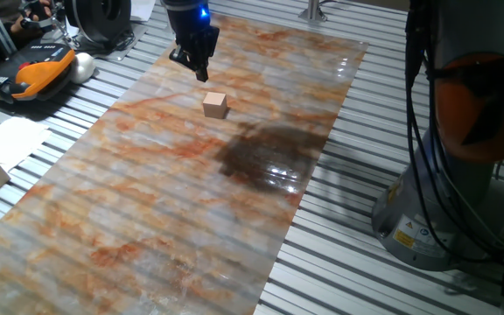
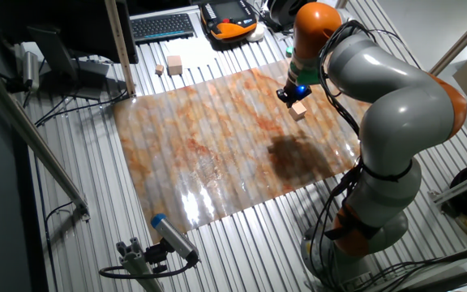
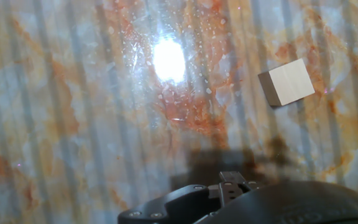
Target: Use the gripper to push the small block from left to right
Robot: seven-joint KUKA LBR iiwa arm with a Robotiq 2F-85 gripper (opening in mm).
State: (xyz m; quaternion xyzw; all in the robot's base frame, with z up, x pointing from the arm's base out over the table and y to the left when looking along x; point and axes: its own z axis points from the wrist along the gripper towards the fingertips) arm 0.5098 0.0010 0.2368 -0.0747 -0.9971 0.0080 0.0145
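Wooden and light, the small block [image 1: 215,105] is likely stiff and should slide readily on the glossy marbled sheet [image 1: 164,201] of the desk if pressed squarely on one flat face. It lies near, but apart from, the gripper [image 1: 201,72], which holds nothing; the jaws are fully shut.

One fixed camera looks down along the marbled mat [image 1: 191,201] from its near end. The other sits high on the robot's side, farther back. Both share the mat. The hand camera hovers above the mat [image 3: 73,124], facing down.
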